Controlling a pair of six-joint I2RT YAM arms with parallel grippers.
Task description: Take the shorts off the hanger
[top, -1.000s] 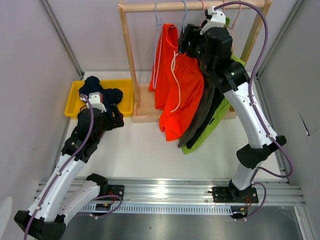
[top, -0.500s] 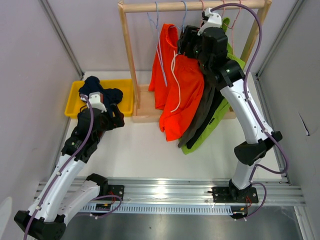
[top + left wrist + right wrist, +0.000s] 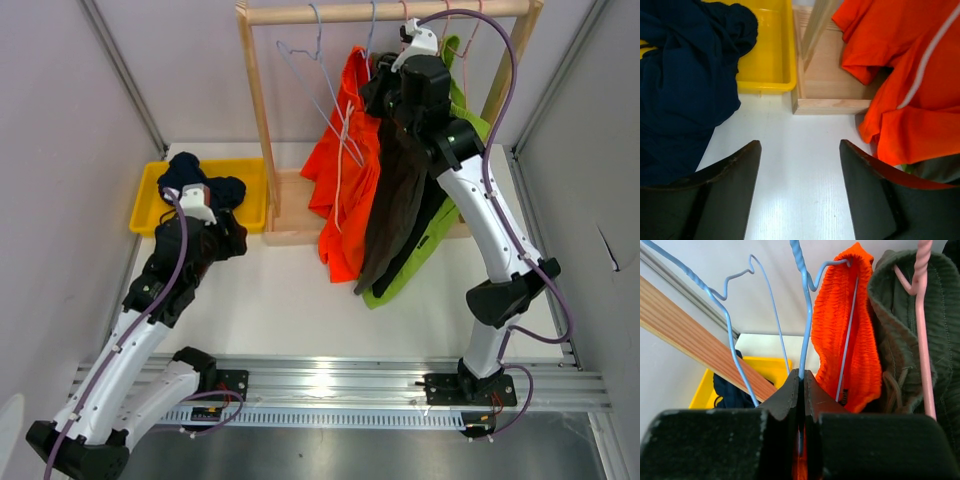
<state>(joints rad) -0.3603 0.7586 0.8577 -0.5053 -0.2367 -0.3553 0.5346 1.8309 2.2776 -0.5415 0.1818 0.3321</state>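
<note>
The right gripper point(image 3: 801, 374), pinching the blue wire hanger point(image 3: 806, 325), has pulled it aside; the bright orange fabric shorts point(image 3: 345, 190) now hang bunched (slipping free, likely), while the left gripper point(image 3: 800, 150) idles spread.

Navy shorts point(image 3: 200, 180) crumpled in yellow bin point(image 3: 150, 217) — orange point(image 3: 345, 190), olive-grey point(image 3: 395, 200), black point(image 3: 422, 215), lime point(image 3: 392, 292) pairs on hangers point(image 3: 320, 85).

No readable text, brand, number or sign found. Small dark tag point(image 3: 842, 400) on orange shorts point(image 3: 835, 330): illegible.

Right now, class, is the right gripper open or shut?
Shut: the right gripper pinches the blue hanger wire, fingers touching, beside the orange shorts.
</note>
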